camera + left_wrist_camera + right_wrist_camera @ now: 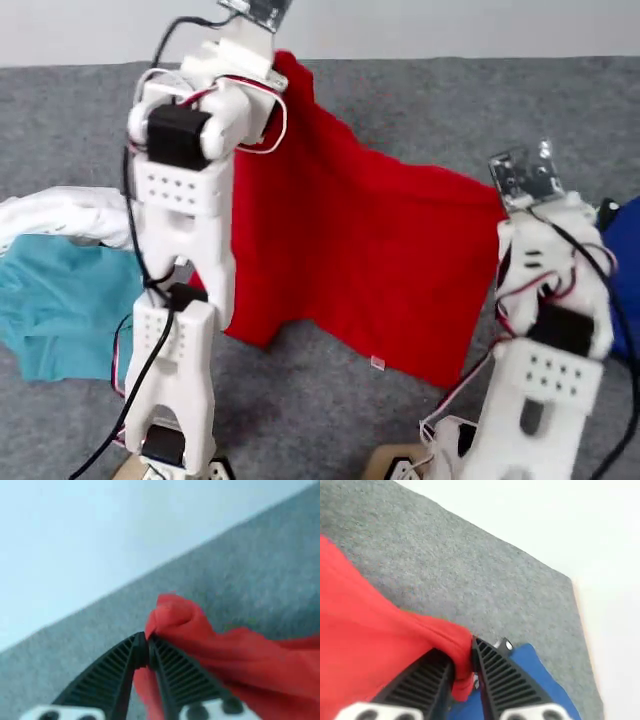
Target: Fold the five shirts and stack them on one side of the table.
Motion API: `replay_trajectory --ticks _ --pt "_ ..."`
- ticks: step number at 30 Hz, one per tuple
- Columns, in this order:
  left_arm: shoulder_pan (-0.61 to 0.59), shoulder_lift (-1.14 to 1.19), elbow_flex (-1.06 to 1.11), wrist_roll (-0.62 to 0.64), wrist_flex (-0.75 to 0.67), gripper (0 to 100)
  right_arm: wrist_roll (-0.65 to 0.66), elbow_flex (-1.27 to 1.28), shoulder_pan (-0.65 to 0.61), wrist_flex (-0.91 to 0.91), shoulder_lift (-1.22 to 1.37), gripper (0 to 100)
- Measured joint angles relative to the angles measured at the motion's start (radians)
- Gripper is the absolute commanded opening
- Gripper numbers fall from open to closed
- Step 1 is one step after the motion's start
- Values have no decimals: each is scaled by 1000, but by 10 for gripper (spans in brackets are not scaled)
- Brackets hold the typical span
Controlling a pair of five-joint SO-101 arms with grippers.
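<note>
High view: the soft red fabric shirt point(360, 260) hangs like a curtain. Its top edge is strung between both arms and slopes down from the left one to the right.

Left wrist view: the left gripper point(147, 647) is clamped on a bunched corner right at its tips.

Right wrist view: the right gripper point(470, 647) pinches the other corner, so laying it flat probably takes both arms together.

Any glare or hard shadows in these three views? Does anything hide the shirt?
High view: even light, no glare; the white left arm covers part of the red cloth shirt. Left wrist view: bright plain wall behind the left gripper. Right wrist view: no hard shadows on the grey felt table.
</note>
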Motion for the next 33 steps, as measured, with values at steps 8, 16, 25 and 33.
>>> replay_trajectory --ticks 8,16,25,33 --pt "-72 158 2 0 -66 2 0 -6 -5 -164 249 10" --pt "-86 158 46 -25 -3 2 104 -49 -6 75 256 10" --pt "-97 74 387 -135 0 2 163 -49 -8 327 256 10" --pt "-97 -120 726 -307 -2 2 164 -92 -8 354 253 10"
